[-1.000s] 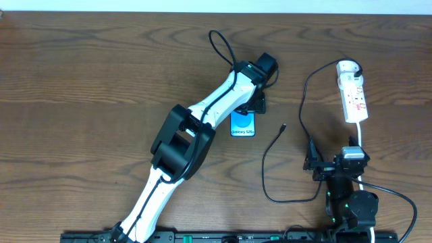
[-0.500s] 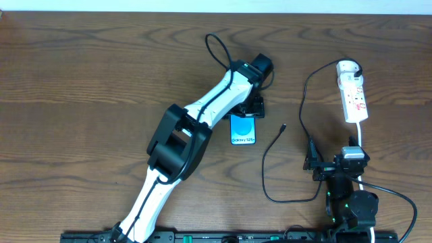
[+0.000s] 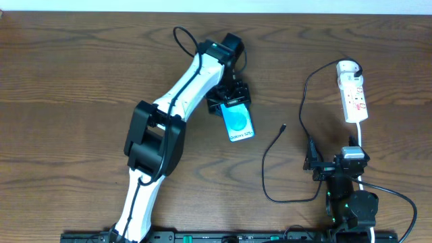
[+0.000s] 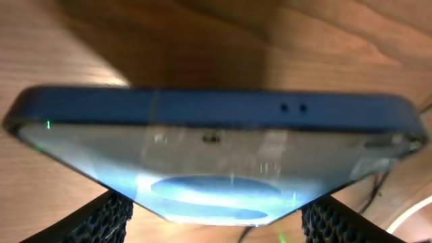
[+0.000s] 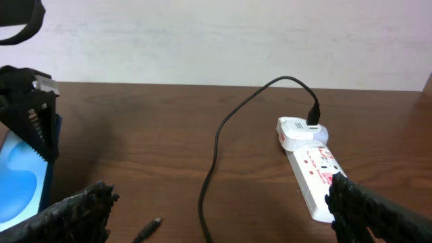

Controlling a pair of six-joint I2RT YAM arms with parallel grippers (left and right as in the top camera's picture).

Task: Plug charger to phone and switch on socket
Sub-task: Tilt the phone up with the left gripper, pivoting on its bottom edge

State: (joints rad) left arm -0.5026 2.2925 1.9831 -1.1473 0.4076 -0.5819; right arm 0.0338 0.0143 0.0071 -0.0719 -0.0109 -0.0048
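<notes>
My left gripper [image 3: 229,101] is shut on the top end of the phone [image 3: 239,124], whose cyan screen faces up at table centre. The phone fills the left wrist view [image 4: 216,135] between my two fingers [image 4: 216,226]. The charger's black cable [image 3: 302,101] runs from a white adapter [image 3: 346,67], plugged into the far end of the socket [image 3: 354,98], down in a loop to its plug tip [image 3: 283,126], which lies loose to the right of the phone. My right gripper [image 3: 334,164] is open and empty near the front right; its fingers show in the bottom corners of the right wrist view [image 5: 219,216], with the cable [image 5: 214,155], plug tip [image 5: 150,227] and socket [image 5: 312,170] ahead of them.
The socket's thick white cord [image 3: 385,190] runs past the right arm's base toward the front edge. The left arm [image 3: 169,128] stretches diagonally across the table's middle. A pale wall [image 5: 216,40] stands behind the table's far edge.
My left gripper has swung to the left with the phone in it. The phone has turned and now lies tilted, further from the plug tip. The right arm has not moved.
</notes>
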